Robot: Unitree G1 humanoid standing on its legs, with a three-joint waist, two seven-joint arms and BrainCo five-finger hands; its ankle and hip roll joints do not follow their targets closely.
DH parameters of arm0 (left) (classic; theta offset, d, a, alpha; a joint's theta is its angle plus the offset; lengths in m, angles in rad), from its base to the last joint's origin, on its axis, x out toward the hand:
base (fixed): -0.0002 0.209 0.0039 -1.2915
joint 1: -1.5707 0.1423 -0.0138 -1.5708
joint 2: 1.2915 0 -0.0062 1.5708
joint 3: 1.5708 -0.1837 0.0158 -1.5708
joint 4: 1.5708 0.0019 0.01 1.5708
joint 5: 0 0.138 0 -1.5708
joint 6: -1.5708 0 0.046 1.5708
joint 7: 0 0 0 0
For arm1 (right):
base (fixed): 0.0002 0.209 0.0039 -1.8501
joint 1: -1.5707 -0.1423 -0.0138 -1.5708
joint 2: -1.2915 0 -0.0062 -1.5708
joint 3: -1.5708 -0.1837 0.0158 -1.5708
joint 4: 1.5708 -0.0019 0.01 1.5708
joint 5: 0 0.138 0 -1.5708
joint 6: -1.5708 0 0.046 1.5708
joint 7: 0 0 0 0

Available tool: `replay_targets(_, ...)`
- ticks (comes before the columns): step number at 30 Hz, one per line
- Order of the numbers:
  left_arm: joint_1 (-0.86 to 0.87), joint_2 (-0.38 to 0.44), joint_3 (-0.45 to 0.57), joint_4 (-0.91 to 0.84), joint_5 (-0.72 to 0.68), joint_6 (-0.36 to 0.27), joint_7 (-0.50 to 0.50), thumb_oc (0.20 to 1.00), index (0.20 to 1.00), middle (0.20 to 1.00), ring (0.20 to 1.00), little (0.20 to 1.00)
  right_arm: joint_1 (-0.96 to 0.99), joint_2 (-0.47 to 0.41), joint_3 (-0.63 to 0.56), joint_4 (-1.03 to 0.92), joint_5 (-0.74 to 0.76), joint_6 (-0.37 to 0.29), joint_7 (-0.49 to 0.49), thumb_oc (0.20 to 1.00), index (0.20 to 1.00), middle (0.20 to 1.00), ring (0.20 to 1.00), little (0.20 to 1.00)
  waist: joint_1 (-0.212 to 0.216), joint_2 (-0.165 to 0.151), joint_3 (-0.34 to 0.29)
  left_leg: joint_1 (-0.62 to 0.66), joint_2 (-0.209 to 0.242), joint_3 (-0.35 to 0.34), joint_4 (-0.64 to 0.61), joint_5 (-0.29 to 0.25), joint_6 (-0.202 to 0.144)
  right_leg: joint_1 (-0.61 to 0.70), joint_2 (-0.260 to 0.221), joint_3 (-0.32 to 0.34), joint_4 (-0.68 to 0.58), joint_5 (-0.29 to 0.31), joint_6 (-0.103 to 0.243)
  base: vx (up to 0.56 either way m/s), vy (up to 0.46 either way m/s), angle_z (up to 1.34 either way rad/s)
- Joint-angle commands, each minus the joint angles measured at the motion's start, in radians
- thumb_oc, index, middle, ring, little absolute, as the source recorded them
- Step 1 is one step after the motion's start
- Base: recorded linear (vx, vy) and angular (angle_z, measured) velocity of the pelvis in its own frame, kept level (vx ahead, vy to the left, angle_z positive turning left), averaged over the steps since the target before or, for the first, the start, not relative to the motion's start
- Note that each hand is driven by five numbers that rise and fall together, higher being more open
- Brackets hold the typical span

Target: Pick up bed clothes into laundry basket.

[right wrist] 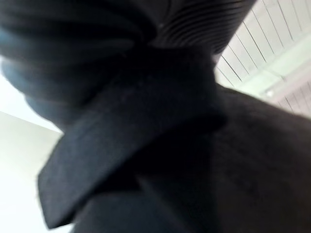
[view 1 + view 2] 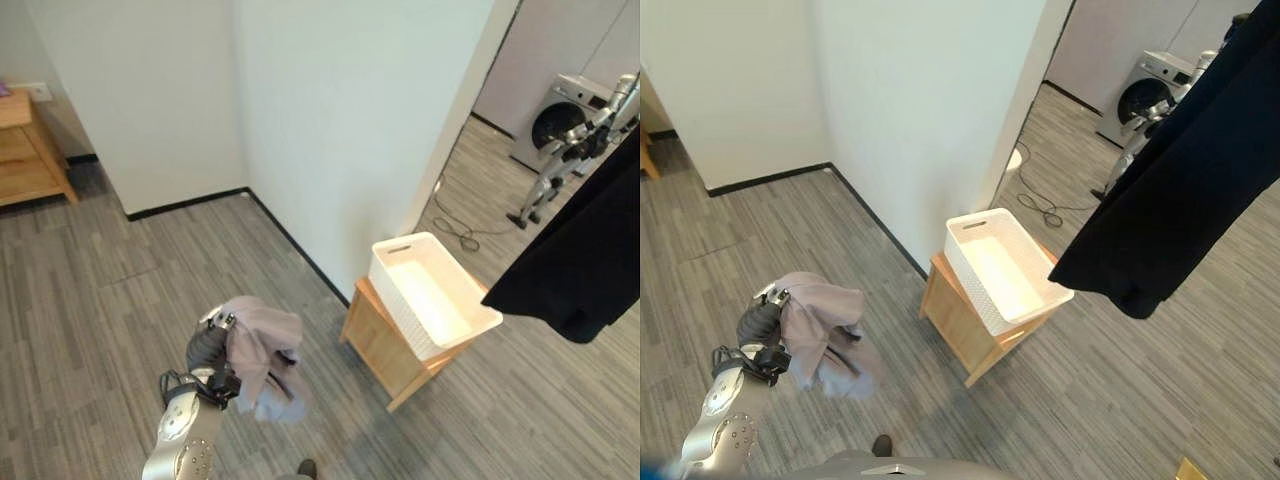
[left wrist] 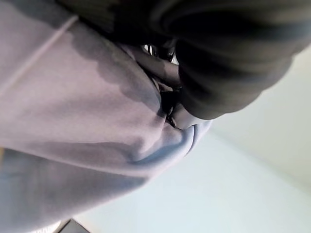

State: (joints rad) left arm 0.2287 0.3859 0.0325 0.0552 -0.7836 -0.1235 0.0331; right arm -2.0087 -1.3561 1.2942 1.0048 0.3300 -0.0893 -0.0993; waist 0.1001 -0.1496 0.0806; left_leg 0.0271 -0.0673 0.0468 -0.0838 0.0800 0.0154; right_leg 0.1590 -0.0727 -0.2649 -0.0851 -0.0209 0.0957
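- A lilac-grey garment [image 2: 262,358] is carried by the left hand [image 2: 207,350], low in the head views and well apart from the white laundry basket [image 2: 432,293]; the cloth is draped over the hand and hangs down on the side facing the basket.
- In the left wrist view the lilac cloth [image 3: 82,116] is seen bunched against the dark ribbed cover, with a fold caught between the fingers — the hand is judged to be curled round the cloth, though little of the fingers can be made out.
- A black garment [image 2: 1170,190] is held up high on the robot's right, its long axis running down and inward, so that its lower hem hangs just beside and above the basket's near right corner.
- In the right wrist view the black cloth [image 1: 146,145] is seen wrapped close under the ribbed cover; the fingers of the right hand are hidden in it, so whether they are curled or spread cannot be told.
- The basket is set on a small wooden surface [image 2: 385,345], open side up, its long axis angled away toward the doorway.
- The coming move is judged to turn on this: the black garment is already nearly over the basket — the right arm is much the nearer — while the lilac one must be carried across the floor [image 2: 110,290], rightward and forward, before it can be dropped in.
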Motion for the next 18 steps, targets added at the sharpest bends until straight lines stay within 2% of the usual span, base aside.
replay_targets(1,-0.065,0.039,0.008,-0.122,-0.051,-0.072,-0.02,0.2,0.2,0.2,0.2,0.2,-0.074,-0.007,0.035,0.091,-0.046,0.026,-0.009,0.2,0.2,0.2,0.2,0.2,0.028,-0.044,0.027,0.014,0.107,0.01,-0.003,-0.062,-0.092,-0.064,-0.087,-0.001,0.014,0.07,0.077,0.0,0.0,0.0)
replay_targets(10,-0.052,0.046,0.044,-0.102,-0.054,-0.07,0.003,0.2,0.2,0.2,0.2,0.2,-0.038,0.051,-0.023,0.22,-0.09,0.061,-0.019,0.2,0.2,0.2,0.2,0.2,0.046,-0.035,0.036,-0.003,0.106,0.007,-0.003,-0.059,-0.091,-0.076,-0.085,-0.004,-0.002,0.074,0.078,0.0,0.0,0.0)
replay_targets(18,-0.062,0.049,0.023,-0.093,-0.064,-0.069,0.003,0.2,0.2,0.2,0.2,0.2,-0.068,0.082,-0.006,0.234,-0.085,0.068,-0.015,0.2,0.2,0.2,0.2,0.2,0.047,-0.029,0.038,-0.016,0.103,-0.001,-0.003,-0.056,-0.092,-0.086,-0.085,-0.013,-0.002,0.073,0.078,0.0,-0.001,0.01)
